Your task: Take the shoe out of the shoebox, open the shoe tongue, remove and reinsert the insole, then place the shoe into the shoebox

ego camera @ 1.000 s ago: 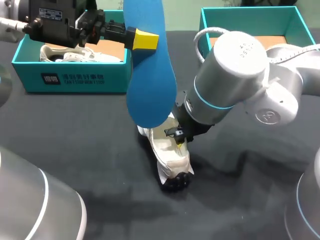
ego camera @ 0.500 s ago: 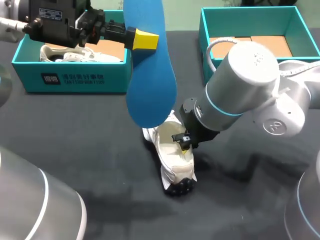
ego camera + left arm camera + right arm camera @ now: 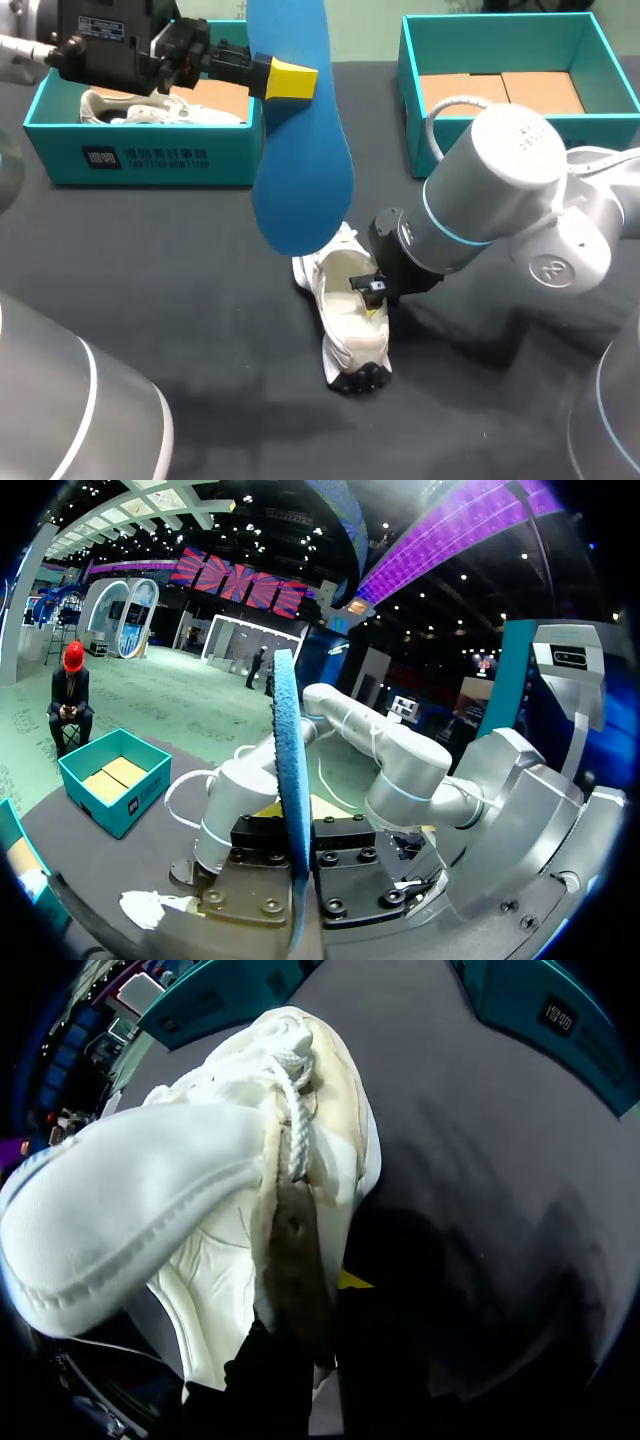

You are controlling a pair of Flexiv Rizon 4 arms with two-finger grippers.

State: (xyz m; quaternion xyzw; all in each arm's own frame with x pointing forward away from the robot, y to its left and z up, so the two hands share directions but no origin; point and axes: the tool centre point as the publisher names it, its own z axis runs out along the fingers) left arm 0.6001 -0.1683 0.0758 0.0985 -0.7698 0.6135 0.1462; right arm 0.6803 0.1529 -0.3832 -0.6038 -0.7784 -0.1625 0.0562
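Observation:
A long blue insole (image 3: 300,170) hangs upright over the table's middle, with my left gripper (image 3: 283,78) shut on its upper part. In the left wrist view the insole (image 3: 290,780) stands edge-on between the fingers of that gripper (image 3: 298,880). Just below the insole's lower end a white shoe (image 3: 345,330) lies on the black table, opening upward. My right gripper (image 3: 372,292) is shut on the shoe's side wall near the collar. The right wrist view shows the shoe (image 3: 180,1180) and its laces close up, with the right gripper (image 3: 315,1345) pinching the shoe's edge.
A teal shoebox (image 3: 140,160) at the back left holds another white shoe (image 3: 150,108). A second teal box (image 3: 500,22) at the back right holds brown cardboard (image 3: 510,92). My right arm's big elbow (image 3: 510,190) hangs over the table's right half.
My right arm has come down a little and shifted slightly to the right, still holding the white shoe. The left arm and the insole have stayed put.

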